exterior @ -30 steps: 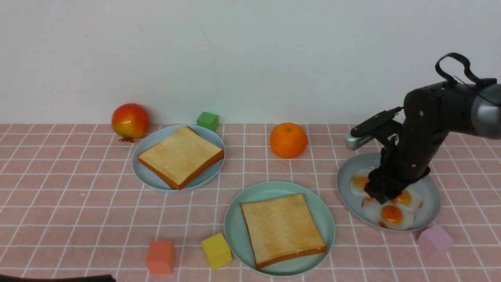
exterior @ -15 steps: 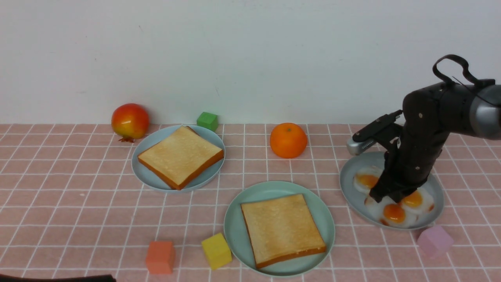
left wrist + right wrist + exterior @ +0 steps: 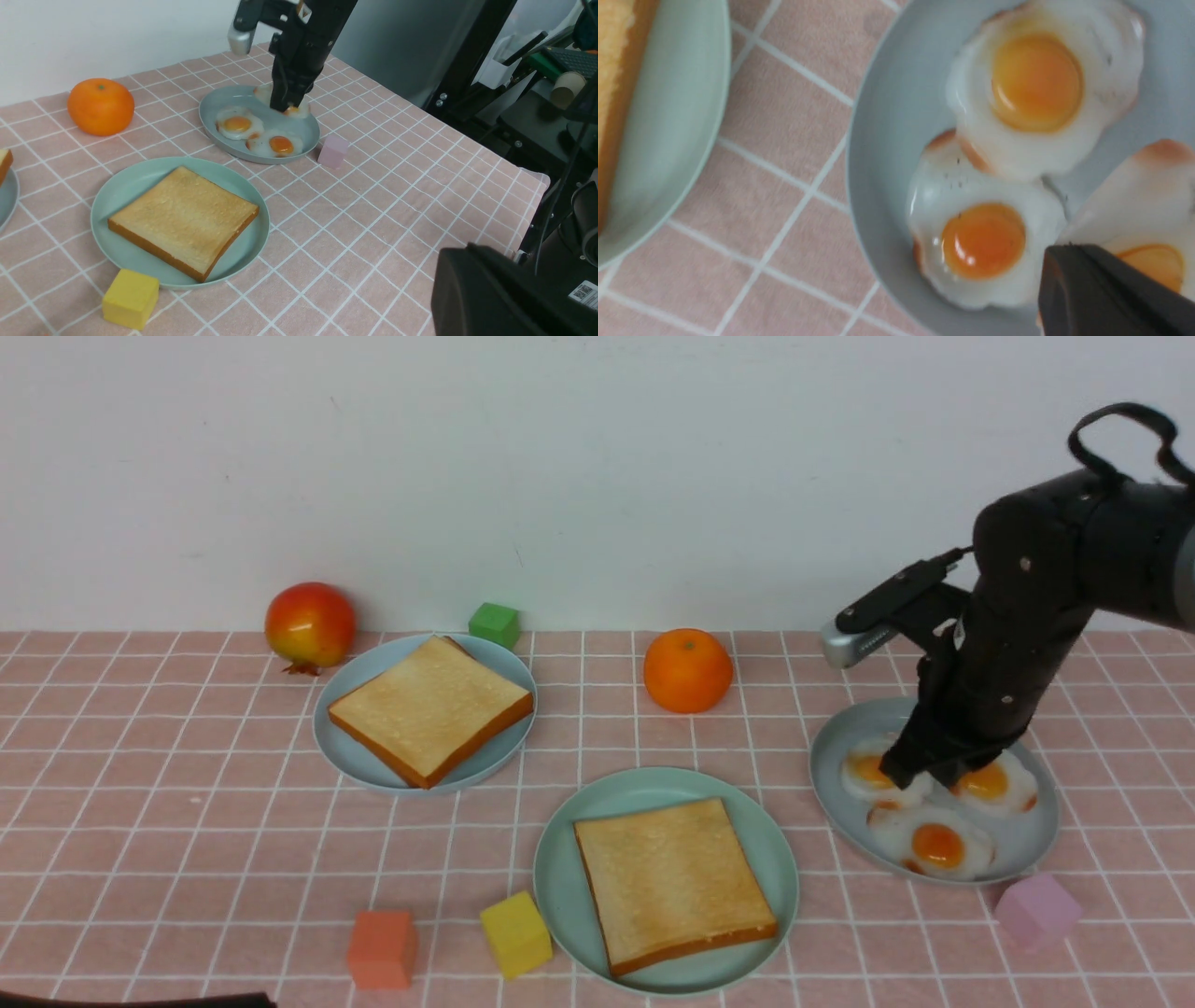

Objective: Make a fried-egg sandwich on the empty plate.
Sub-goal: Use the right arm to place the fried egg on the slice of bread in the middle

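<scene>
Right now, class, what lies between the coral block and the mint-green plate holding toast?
The yellow block, close beside the mint-green plate; the front view shows it, the coral block on its other side.

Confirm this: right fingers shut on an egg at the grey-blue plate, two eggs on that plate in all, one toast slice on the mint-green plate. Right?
Yes. The front view shows two eggs on the grey-blue plate. The rest holds: the right fingers are shut on a third egg, lifted above it, and one toast slice lies on the mint-green plate.
</scene>
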Available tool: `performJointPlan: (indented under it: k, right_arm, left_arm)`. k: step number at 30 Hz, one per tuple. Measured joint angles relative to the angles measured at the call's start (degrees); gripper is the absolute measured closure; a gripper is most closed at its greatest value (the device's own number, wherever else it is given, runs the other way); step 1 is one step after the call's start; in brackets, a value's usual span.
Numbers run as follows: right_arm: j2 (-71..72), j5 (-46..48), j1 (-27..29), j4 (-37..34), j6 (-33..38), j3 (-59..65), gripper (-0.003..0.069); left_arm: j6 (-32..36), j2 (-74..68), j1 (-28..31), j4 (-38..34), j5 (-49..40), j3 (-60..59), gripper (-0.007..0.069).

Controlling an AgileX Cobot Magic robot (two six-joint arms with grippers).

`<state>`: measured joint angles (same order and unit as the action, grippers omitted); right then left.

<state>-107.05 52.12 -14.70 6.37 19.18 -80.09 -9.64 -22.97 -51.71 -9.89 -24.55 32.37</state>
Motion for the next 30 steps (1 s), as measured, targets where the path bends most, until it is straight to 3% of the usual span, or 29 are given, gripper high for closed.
performJointPlan:
  k: [4, 12, 17, 30]
  right_arm:
    - [4.5, 2.6, -1.9, -0.3, -3.2, 0.1, 0.0652]
    - [12.9, 4.9, -19.1, -10.3, -5.0, 0.0, 0.0652]
    - [9.5, 2.9, -26.4, -11.7, -7.8, 0.0, 0.0652]
    - [-3.3, -6.2, -27.9, -5.2, -10.0, 0.1, 0.0651]
  left_arm:
    - [-0.7, 0.0, 0.0, 1.2, -1.1, 0.0, 0.0613]
    - [-16.9, 0.0, 0.0, 16.3, -7.2, 0.0, 0.0613]
    - [-20.5, 0.0, 0.0, 19.9, -7.3, 0.0, 0.0613]
    - [-20.9, 0.0, 0.0, 18.0, -7.4, 0.0, 0.0613]
